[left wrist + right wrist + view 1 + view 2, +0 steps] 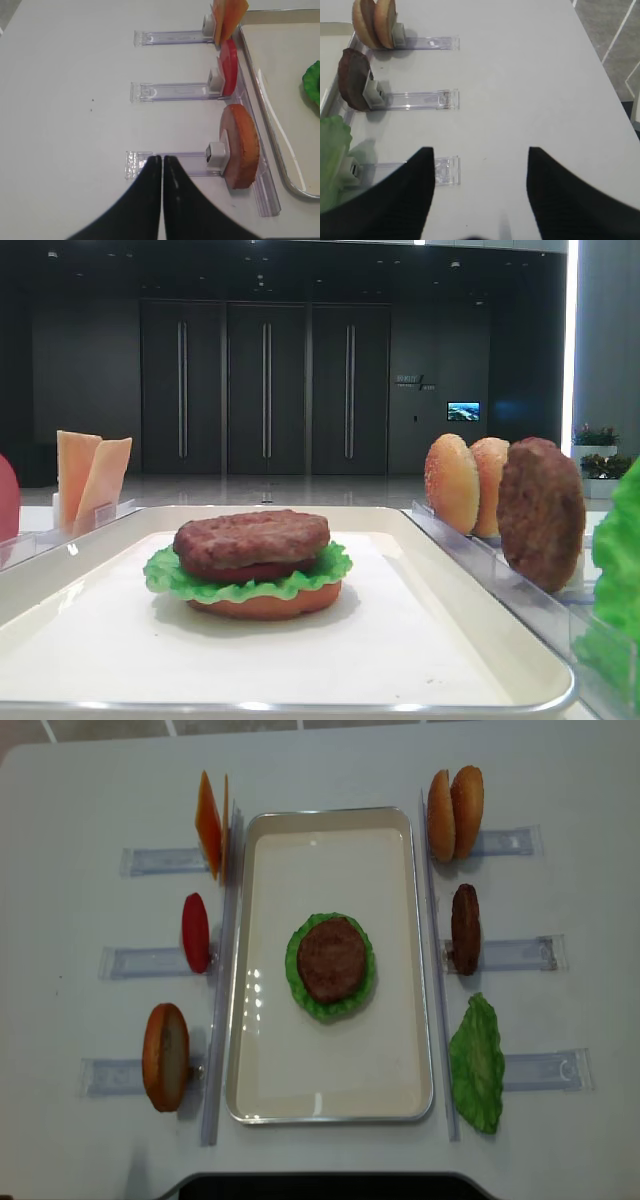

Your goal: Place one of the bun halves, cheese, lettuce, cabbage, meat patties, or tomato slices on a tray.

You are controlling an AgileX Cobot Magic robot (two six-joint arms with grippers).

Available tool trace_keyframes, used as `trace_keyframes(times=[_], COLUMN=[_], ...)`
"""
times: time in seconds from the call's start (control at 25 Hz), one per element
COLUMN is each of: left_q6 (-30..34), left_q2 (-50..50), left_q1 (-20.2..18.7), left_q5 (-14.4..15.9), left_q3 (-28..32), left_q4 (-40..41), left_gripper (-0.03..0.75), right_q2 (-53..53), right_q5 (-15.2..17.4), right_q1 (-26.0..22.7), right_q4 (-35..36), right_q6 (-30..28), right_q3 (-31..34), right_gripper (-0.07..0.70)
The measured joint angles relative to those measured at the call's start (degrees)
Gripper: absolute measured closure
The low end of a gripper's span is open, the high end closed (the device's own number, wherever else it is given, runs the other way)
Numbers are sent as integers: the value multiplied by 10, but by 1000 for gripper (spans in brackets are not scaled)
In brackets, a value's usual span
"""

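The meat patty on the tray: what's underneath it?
Under the patty lies a red tomato slice, then a green lettuce leaf, then an orange bun half on the tray. Anything else between them is hidden.

Two meat patties (333, 958), four bun halves (455, 800), two lettuce (477, 1063), one tray (330, 1114).

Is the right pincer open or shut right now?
Open: the right pincer shows two dark fingers spread wide over bare table, nothing between them.

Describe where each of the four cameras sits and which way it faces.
Low front view: at table level, facing the stacked burger on the tray; no robot shows.
Overhead view: straight down on the tray; no arm.
Right wrist: looks down past the open right end effector at racks.
Left wrist: the same, with the shut left end effector.
Shared: the tray.
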Motion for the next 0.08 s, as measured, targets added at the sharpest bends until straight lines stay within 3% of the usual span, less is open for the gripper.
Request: trace_keyframes(times=[0.08], left_q6=[0], left_q2=[0], left_q1=[0], left_q5=[0], left_q3=[0], left_q4=[0], left_gripper=[715], right_q2=[0], right_q5=[0], right_q1=[0], right_q4=[1], right_q6=[0], right_q3=[0], right_gripper=[240])
